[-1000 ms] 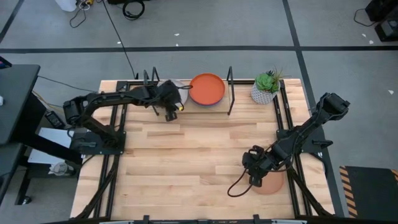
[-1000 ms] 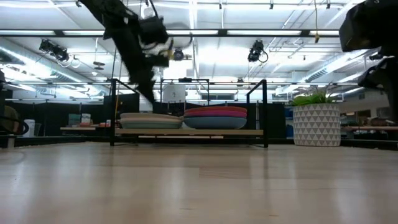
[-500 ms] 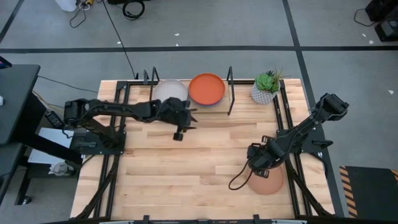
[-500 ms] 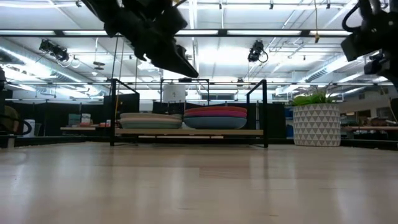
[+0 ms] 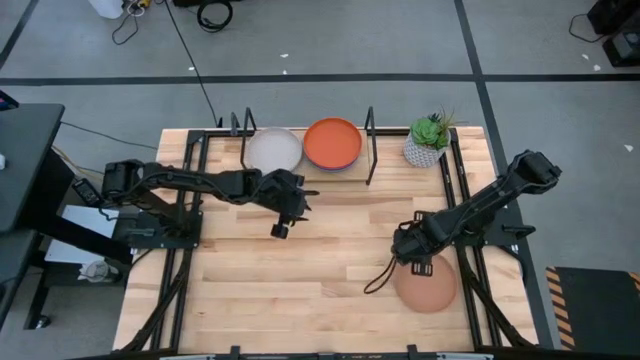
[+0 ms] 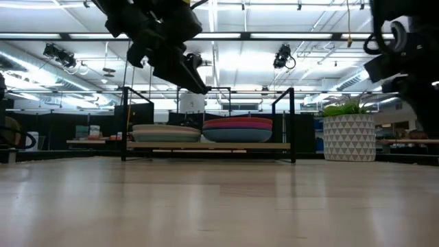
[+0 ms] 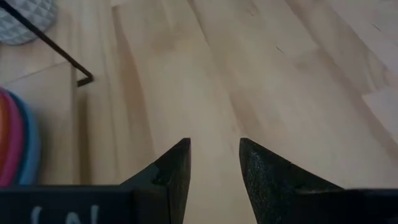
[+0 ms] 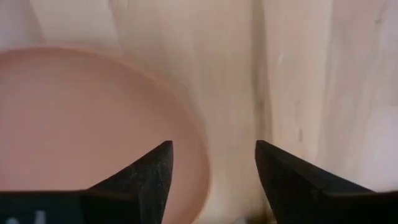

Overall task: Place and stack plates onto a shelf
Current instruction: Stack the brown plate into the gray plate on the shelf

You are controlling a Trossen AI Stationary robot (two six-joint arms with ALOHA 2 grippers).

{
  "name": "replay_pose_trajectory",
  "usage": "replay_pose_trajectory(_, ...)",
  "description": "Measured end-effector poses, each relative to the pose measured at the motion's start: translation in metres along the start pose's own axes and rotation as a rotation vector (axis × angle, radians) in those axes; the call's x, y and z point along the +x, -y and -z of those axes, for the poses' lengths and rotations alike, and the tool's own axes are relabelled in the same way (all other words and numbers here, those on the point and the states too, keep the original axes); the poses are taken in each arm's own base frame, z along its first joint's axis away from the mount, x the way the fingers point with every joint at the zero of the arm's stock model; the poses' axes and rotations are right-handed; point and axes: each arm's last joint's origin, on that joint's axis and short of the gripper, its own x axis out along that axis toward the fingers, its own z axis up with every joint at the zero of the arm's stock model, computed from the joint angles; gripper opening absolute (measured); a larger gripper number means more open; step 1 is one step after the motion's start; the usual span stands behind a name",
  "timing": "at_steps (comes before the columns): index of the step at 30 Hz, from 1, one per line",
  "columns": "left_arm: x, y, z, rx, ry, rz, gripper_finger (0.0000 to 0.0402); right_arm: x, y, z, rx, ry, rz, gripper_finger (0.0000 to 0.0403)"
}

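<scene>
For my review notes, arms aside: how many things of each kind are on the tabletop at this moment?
Plate stacks on the shelf: 2, the grey-topped stack and the orange-topped stack
Loose tan plate on the table: 1
Shelf itself: 1
Potted plant: 1
Total: 5

l gripper (image 5: 279, 229) withdrew; r gripper (image 5: 402, 249) prob. opened
</scene>
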Motion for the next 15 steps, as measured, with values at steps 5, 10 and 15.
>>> replay_pose_trajectory(5,0.001,0.010,0.003,0.007,-0.058,0.045,0.0144,0.010,0.005,-0.005,-0.018,0.031,-0.025,0.0208)
replay_pose_trajectory(10,0.000,0.018,0.009,0.011,-0.133,0.090,0.0144,0.021,0.008,-0.004,-0.015,0.018,-0.078,0.0176)
replay_pose_trajectory(15,0.000,0.028,0.008,0.051,-0.148,0.121,0.0144,0.028,0.009,-0.001,-0.034,0.008,-0.086,0.0140)
